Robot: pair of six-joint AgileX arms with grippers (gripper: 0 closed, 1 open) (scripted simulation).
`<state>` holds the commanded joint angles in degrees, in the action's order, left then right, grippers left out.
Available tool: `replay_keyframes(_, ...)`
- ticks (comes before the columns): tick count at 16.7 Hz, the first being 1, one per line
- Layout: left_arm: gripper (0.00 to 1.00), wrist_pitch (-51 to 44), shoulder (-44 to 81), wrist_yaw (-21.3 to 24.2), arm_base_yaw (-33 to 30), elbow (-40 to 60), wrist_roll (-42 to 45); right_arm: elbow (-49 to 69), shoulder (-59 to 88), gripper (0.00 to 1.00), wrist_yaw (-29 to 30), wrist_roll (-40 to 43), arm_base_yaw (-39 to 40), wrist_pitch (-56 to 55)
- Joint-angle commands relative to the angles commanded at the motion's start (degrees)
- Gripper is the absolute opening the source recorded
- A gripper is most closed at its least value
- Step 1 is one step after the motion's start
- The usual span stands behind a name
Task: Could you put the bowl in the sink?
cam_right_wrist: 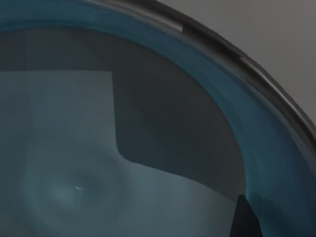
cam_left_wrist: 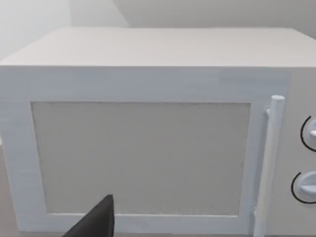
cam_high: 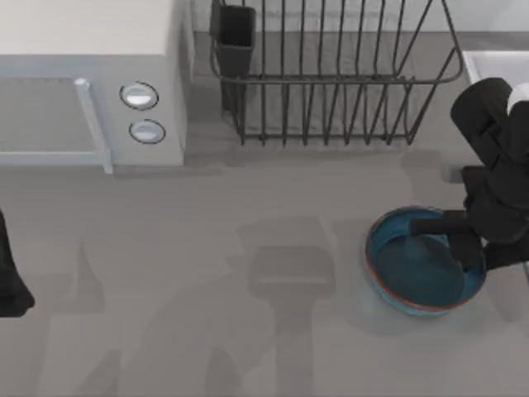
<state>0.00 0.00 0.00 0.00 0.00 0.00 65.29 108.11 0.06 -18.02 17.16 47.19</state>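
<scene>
The blue bowl [cam_high: 417,273] with its reddish-brown rim line sits on the grey counter at the right. My right gripper [cam_high: 446,238] hangs over the bowl's far right part, open, with its dark fingers [cam_high: 428,222] reaching inside above the teal floor. The right wrist view is very close to the bowl's inside [cam_right_wrist: 98,163], with the rim [cam_right_wrist: 232,54] curving past and one fingertip [cam_right_wrist: 244,219] at the edge. The sink [cam_high: 494,63] is a pale basin corner at the far right, behind the right arm. My left arm [cam_high: 11,285] stays parked at the left edge.
A dark wire dish rack [cam_high: 331,74] stands at the back, just left of the sink. A white microwave [cam_high: 91,83] fills the back left, and the left wrist view faces its door [cam_left_wrist: 138,158] and handle [cam_left_wrist: 269,163]. Bare grey counter [cam_high: 207,289] lies between the arms.
</scene>
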Motion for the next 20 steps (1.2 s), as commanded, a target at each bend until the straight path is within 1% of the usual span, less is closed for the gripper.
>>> replay_keyframes(3, 1.0, 0.0, 0.0, 0.0, 0.0, 0.0, 0.0, 0.9, -0.2, 0.0, 0.1, 0.0, 0.0, 0.9)
replay_keyframes(5, 1.0, 0.0, 0.0, 0.0, 0.0, 0.0, 0.0, 4.1, -0.6, 0.0, 0.1, 0.0, 0.0, 4.3)
replay_keyframes(7, 1.0, 0.0, 0.0, 0.0, 0.0, 0.0, 0.0, 8.8, -1.6, 0.0, 0.1, 0.0, 0.0, 10.0)
replay_keyframes(11, 1.0, 0.0, 0.0, 0.0, 0.0, 0.0, 0.0, 19.3, -4.2, 0.0, 0.0, 0.2, -0.2, 25.4)
replay_keyframes(13, 1.0, 0.0, 0.0, 0.0, 0.0, 0.0, 0.0, 23.7, -5.7, 0.0, 0.0, 0.3, -0.3, 30.4)
replay_keyframes(15, 1.0, 0.0, 0.0, 0.0, 0.0, 0.0, 0.0, 26.1, -6.8, 0.0, 0.0, 0.4, -0.4, 33.0)
replay_keyframes(20, 1.0, 0.0, 0.0, 0.0, 0.0, 0.0, 0.0, 26.3, -6.9, 0.0, 0.0, 0.4, -0.2, 33.2)
